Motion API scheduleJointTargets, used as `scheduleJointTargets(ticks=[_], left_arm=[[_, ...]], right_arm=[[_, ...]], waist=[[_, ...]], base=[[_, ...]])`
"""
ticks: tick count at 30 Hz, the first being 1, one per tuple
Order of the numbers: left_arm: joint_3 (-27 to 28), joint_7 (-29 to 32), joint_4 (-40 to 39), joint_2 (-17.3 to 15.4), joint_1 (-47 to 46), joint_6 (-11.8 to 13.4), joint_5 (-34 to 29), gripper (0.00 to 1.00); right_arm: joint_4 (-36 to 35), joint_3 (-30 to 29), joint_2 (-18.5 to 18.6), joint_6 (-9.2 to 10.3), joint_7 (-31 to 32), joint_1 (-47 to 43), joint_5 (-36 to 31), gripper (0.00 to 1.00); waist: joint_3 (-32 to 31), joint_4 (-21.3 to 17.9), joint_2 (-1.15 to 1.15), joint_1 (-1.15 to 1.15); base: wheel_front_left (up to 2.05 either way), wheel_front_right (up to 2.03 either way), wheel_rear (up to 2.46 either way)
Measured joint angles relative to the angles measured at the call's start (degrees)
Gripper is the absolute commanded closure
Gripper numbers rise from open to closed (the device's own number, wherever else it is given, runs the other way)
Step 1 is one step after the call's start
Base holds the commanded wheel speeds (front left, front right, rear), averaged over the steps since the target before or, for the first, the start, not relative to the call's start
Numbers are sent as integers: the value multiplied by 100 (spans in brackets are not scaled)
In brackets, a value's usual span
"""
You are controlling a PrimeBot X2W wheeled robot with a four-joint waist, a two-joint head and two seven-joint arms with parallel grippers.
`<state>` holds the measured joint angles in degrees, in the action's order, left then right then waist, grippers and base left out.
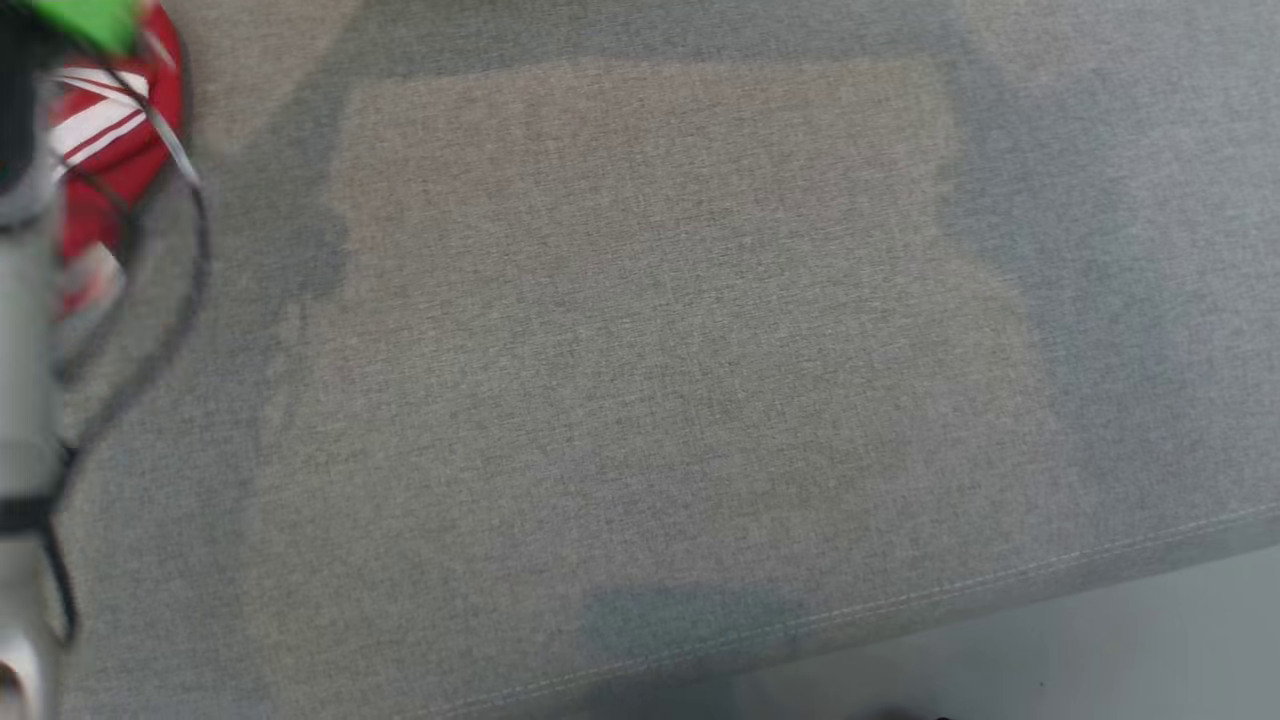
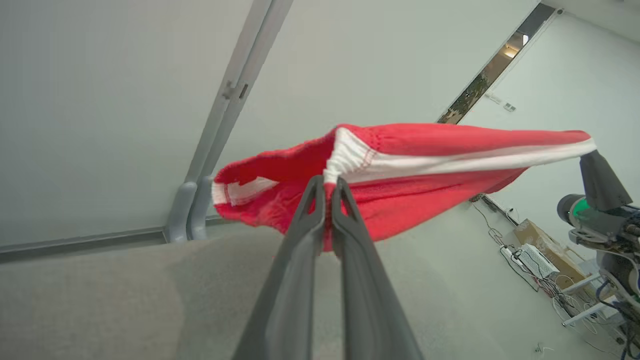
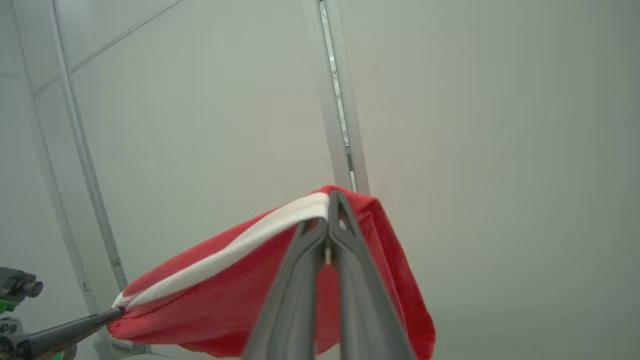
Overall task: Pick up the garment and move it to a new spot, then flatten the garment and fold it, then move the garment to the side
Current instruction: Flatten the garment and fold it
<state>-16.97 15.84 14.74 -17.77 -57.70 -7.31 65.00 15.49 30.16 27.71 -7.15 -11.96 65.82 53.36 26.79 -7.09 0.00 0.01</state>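
Observation:
The garment [image 2: 425,165] is red with a white stripe and hangs stretched in the air between both grippers. My left gripper [image 2: 327,185] is shut on one end of it, at the white seam. My right gripper [image 3: 329,200] is shut on the other end of the garment [image 3: 210,295]. In the left wrist view the right gripper [image 2: 590,160] shows at the far right, pinching the stripe's tip. The left gripper's fingers [image 3: 90,322] reach the cloth from the lower left of the right wrist view. In the head view a bit of another garment [image 1: 100,140] shows at the top left, behind a pale forearm [image 1: 25,400].
A wide grey fabric surface [image 1: 640,350] lies below, its seamed front edge [image 1: 1000,590] running along the lower right, with pale floor [image 1: 1100,650] beyond. A black cable [image 1: 190,260] loops off the forearm. A cardboard box [image 2: 530,235] and wires lie on the floor by the wall.

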Motion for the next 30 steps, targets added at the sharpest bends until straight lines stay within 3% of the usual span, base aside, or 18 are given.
scheduleJointTargets(ticks=[7, 14, 22, 30], left_arm=[[-590, -556, 347, 202, 1660, 0, 146, 100], [-991, -1146, 96, 34, 2426, 0, 69, 100], [-1658, -1949, 16, -247, 3140, 0, -545, 100], [-1961, -2496, 167, -450, 3802, 0, -716, 100]], right_arm=[[249, 1147, 76, 1, 35, -2346, 34, 100], [135, 1646, -21, 2, -94, -3139, 207, 100], [200, 1978, 371, 2, -170, -3701, -85, 100], [21, 2282, 453, 2, -170, -4367, 168, 100]], waist=[[-225, 199, 0, -1], [-588, 308, 0, -1], [-1085, 297, 0, -1], [-1536, 289, 0, -2]], base=[[0, 0, 0], [0, 0, 0], [0, 0, 0], [0, 0, 0]])
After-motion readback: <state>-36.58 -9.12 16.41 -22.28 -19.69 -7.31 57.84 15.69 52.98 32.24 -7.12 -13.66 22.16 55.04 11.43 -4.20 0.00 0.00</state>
